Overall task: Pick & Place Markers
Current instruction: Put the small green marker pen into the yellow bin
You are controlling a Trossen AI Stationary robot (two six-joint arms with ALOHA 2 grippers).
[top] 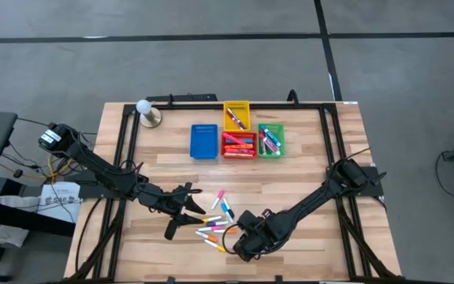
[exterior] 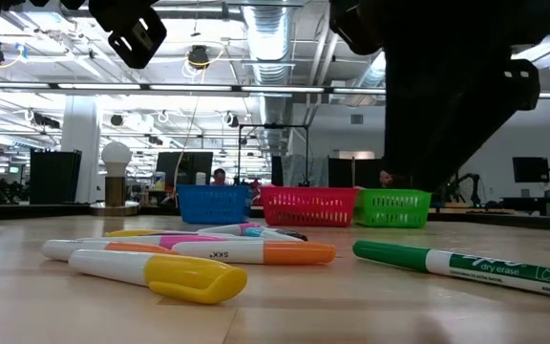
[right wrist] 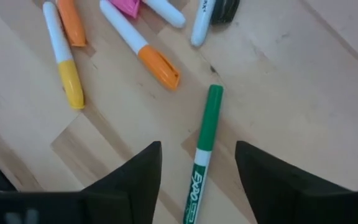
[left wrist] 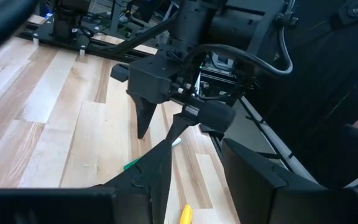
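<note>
**Over the loose markers at the bench's near edge**

My right pincer [right wrist: 197, 171] hangs low above the green marker [right wrist: 204, 146], fingers spread wide on either side of its barrel and holding nothing. That marker lies flat on the bench [top: 314, 170], a little apart from the scattered markers [top: 217, 221] near the middle of the near edge, among them a yellow-capped one [right wrist: 64, 59] and an orange-capped one [right wrist: 143, 48]. My left pincer [top: 181, 211] sits just beside the same scatter, on the side toward the bench's left edge, fingers parted and empty. More markers rest in the yellow [top: 236, 105], red [top: 239, 154] and green [top: 280, 142] bins near the far edge; the blue bin [top: 204, 140] stands beside them.
</note>
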